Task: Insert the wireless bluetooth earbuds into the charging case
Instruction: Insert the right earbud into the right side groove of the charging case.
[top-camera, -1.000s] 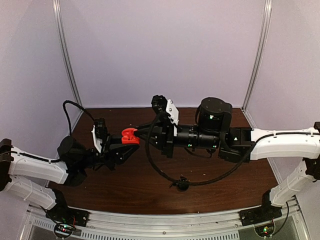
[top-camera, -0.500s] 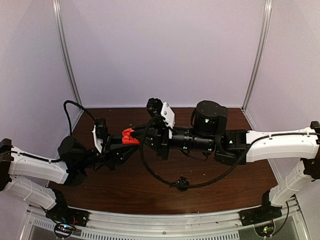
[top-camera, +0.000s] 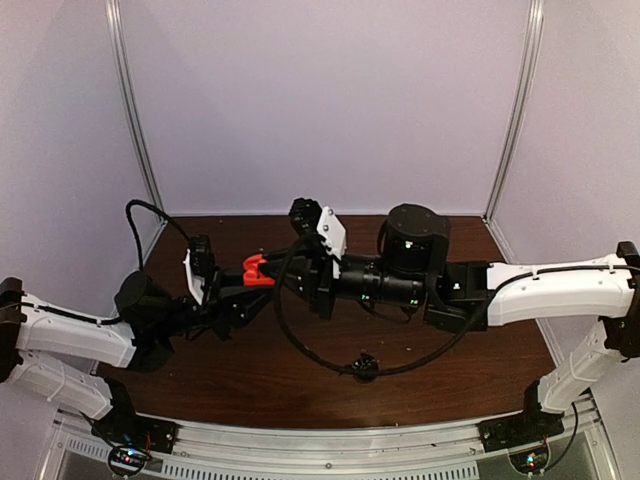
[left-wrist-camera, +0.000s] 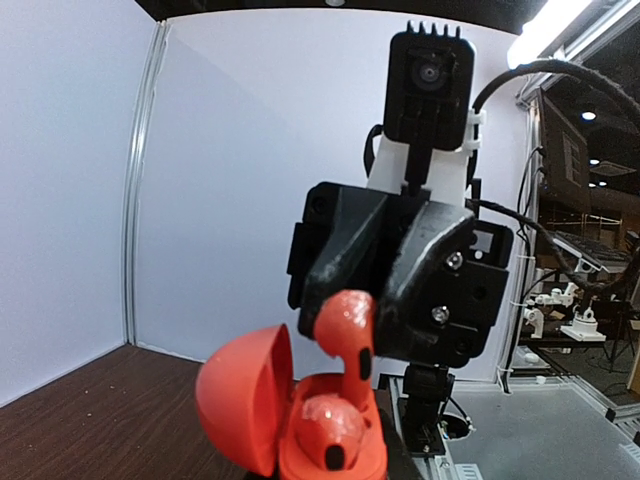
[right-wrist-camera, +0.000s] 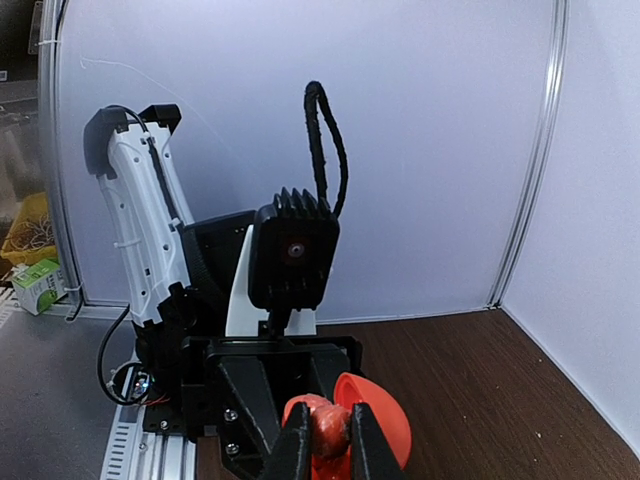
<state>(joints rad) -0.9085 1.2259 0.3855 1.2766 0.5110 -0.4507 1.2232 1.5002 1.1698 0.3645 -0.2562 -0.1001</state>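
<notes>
The red-orange charging case (left-wrist-camera: 240, 395) is held up above the table with its lid swung open towards the back, and my left gripper (top-camera: 256, 282) is shut on its base. One red-orange earbud (left-wrist-camera: 333, 428) sits in a pocket of the case. My right gripper (right-wrist-camera: 330, 436) is shut on a second red-orange earbud (left-wrist-camera: 345, 325), whose stem points down into the case's other pocket. In the right wrist view that earbud (right-wrist-camera: 330, 426) shows between my two black fingers, in front of the case lid (right-wrist-camera: 382, 425). From above, the case (top-camera: 254, 268) sits where the two grippers meet.
The brown table (top-camera: 260, 375) is walled in white on three sides, with metal posts at the back corners. The right arm's black cable hangs in a loop, its connector (top-camera: 365, 366) low over the table's front middle. The left wrist camera (right-wrist-camera: 295, 250) faces my right gripper closely.
My right arm has moved left, bringing the held earbud up to the open case. The left arm and the case have stayed still.
</notes>
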